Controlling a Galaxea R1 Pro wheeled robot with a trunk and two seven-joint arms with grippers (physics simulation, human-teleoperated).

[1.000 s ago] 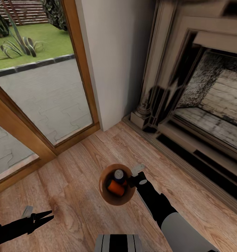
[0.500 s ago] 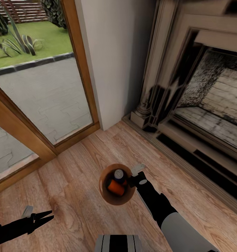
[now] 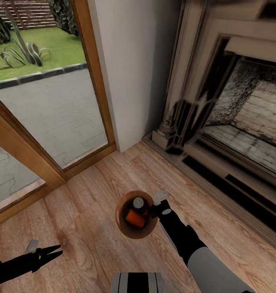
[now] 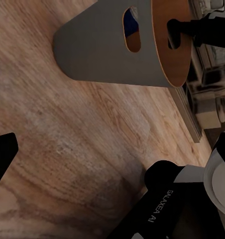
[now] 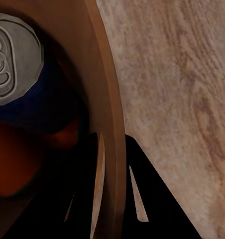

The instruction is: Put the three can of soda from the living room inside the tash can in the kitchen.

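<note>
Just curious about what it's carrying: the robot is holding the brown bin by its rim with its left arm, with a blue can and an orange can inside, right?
Not quite: the right gripper holds the brown bin by its rim, as the head view shows. The left gripper hangs apart, holding nothing. The rest stands: a blue can and an orange can sit inside.

Wood floor (image 3: pixel 93 203); glass door (image 3: pixel 44 110); white wall (image 3: pixel 134 61); fireplace (image 3: pixel 235 122).
</note>
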